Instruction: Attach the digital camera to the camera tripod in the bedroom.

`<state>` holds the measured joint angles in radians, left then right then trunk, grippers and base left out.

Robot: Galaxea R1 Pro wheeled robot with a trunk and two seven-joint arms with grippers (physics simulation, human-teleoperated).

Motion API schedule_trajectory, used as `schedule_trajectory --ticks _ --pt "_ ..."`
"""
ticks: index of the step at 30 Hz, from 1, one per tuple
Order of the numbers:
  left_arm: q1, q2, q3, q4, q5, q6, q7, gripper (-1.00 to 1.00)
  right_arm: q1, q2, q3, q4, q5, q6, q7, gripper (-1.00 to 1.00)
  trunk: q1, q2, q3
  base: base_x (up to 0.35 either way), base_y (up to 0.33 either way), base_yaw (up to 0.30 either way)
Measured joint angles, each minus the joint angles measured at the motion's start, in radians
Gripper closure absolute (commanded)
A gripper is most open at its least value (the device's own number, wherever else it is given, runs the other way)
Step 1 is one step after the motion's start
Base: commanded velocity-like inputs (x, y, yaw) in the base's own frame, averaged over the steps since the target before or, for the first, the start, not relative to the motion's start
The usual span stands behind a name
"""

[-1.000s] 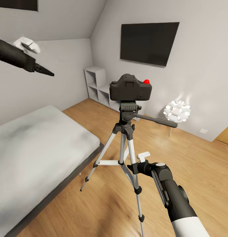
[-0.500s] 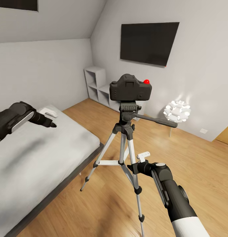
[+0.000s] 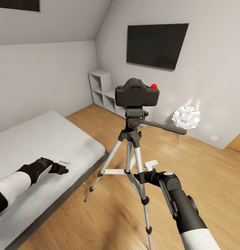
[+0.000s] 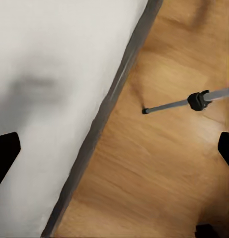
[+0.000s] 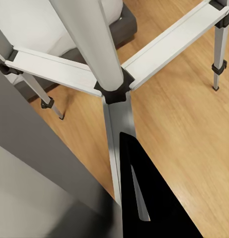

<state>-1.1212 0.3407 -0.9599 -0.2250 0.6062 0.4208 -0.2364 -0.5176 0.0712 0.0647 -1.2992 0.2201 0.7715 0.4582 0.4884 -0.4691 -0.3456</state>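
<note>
The digital camera [image 3: 137, 92] sits on the head of the camera tripod [image 3: 131, 152], which stands on the wood floor [image 3: 203, 180] just beside the bed [image 3: 47, 146]; judged from this, the attachment looks done, though whether the mount is truly locked cannot be told

The main risk lies with the right gripper [image 3: 150, 166]: it hangs right against the tripod's near leg, and the right wrist view shows the centre column [image 5: 92, 44] and brace hub [image 5: 114, 91] very close ahead; a careless pull back could knock the leg and tip tripod and camera over; one dark finger [image 5: 144, 193] shows there, but whether this gripper is spread or pressed together cannot be told

The left gripper [image 3: 61, 169] hovers low over the mattress, its fingers spread wide and holding nothing, with a tripod foot [image 4: 145, 110] in the gap between them in the left wrist view

Half a second earlier the left arm was higher, over the far part of the bed; a second ago it was raised near the wall; camera, tripod and right arm have stayed put
</note>
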Motion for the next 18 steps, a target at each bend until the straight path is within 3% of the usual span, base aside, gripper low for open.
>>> schedule_trajectory --ticks 1,4,5,8,9,14,18 --pt "0.02 -0.023 -0.001 0.053 0.048 -0.043 -0.001 -1.0 0.0 0.0 0.0 0.0 0.0 0.0 0.0 1.0 0.0 0.0 0.0 0.0 0.0 0.0" --pt "0.058 -0.056 0.001 0.116 0.13 -0.087 -0.001 -1.0 0.0 0.0 0.0 0.0 0.0 -0.001 0.0 1.0 0.0 0.0 0.0 0.0 0.0 0.0" --pt "0.086 -0.076 0.001 0.143 0.184 -0.105 0.0 -1.0 0.0 0.0 0.0 0.0 -0.001 0.0 0.0 1.0 0.0 0.0 0.0 0.0 0.0 0.0" --pt "0.134 -0.1 0.004 0.168 0.257 -0.121 0.004 -1.0 0.0 0.0 0.0 0.0 -0.001 0.0 0.0 1.0 0.0 0.0 0.0 0.0 0.0 0.0" --pt "0.166 -0.112 0.003 0.178 0.297 -0.128 0.007 -1.0 0.0 0.0 0.0 0.0 -0.001 0.0 0.0 1.0 0.0 0.0 0.0 0.0 0.0 0.0" --pt "0.314 -0.138 0.005 0.191 0.428 -0.16 0.016 -1.0 0.0 0.0 0.0 0.0 -0.002 0.0 0.0 1.0 0.0 0.0 0.0 0.0 0.0 0.0" --pt "0.428 -0.151 0.005 0.198 0.541 -0.253 0.031 -1.0 0.0 0.001 0.0 0.001 0.0 0.0 0.0 1.0 0.0 0.0 0.0 0.0 0.0 0.0"
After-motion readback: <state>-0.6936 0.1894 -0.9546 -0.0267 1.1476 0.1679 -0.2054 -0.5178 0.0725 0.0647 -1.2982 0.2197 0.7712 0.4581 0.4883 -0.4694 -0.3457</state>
